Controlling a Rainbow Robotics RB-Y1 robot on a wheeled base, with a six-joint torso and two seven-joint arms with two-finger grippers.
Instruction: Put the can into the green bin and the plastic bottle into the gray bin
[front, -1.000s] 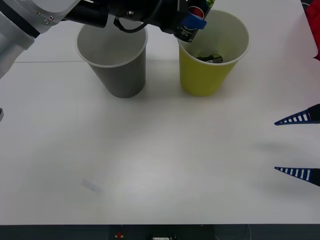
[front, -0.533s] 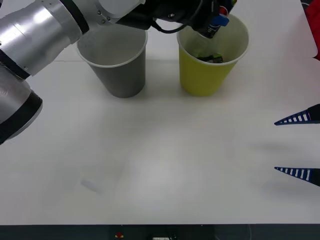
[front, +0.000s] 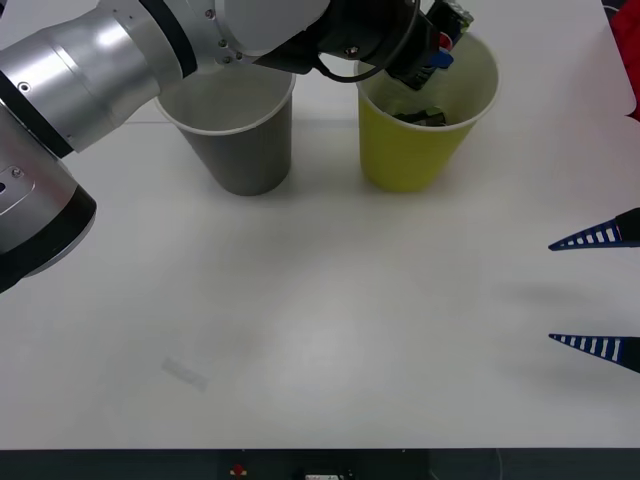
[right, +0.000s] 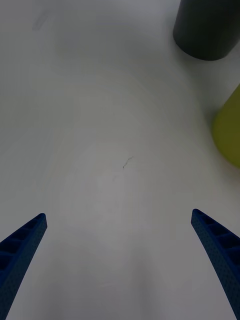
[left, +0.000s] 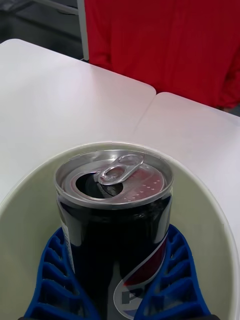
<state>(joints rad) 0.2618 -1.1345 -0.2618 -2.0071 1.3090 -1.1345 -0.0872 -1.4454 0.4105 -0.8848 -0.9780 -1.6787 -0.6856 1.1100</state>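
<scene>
A white table (front: 330, 300) spreads across the front view and carries the two cup-shaped bins side by side toward its far edge. The left arm (front: 120, 70), silver and bulky, reaches in from the near left and stretches across the top of the gray bin (front: 240, 130) to the mouth of the green bin (front: 420, 140). The gray bin stands upright with its white rim showing and its pale inside partly in shadow under the arm. The green bin stands upright just beside it on the right, its pale inner wall open to the camera, with a dark item (front: 425, 117) lying at its bottom. The left gripper (left: 117, 280) is closed around the can (left: 115, 220), its blue ribbed fingers (left: 55, 270) wrapping both sides of the dark body; the left wrist view shows the can upright, its silver top and pull-tab facing up, its opening already punched, with the pale rim of the green bin curving around behind it. In the front view the can (front: 443, 40) hangs over the far part of the green bin's mouth, its top above the rim. The right gripper (front: 596, 291) waits well apart at the right edge of the table, its two blue fingers (right: 20, 250) spread wide with nothing between them, low over bare tabletop.
</scene>
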